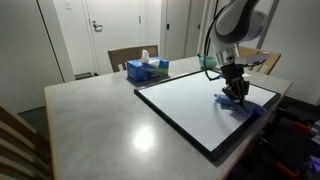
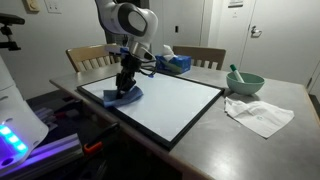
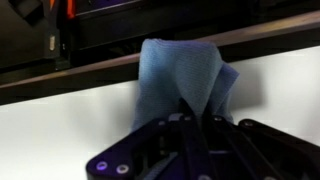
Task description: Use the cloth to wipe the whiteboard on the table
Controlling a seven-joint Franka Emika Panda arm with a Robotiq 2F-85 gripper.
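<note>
Gripper (image 1: 236,94) clenched on cloth (image 1: 245,104), pressing it onto whiteboard (image 1: 190,105), right of frame, close to the board's edge. Risk: stroke overruns edge; cloth snags, bunches, or pulls free.

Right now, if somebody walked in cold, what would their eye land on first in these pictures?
The big whiteboard lying flat on the grey table stands out, with the gripper holding a blue cloth down on one end of it. Past the board sits a blue tissue box. Off to the board's side a green bowl stands by a crumpled white cloth.
</note>
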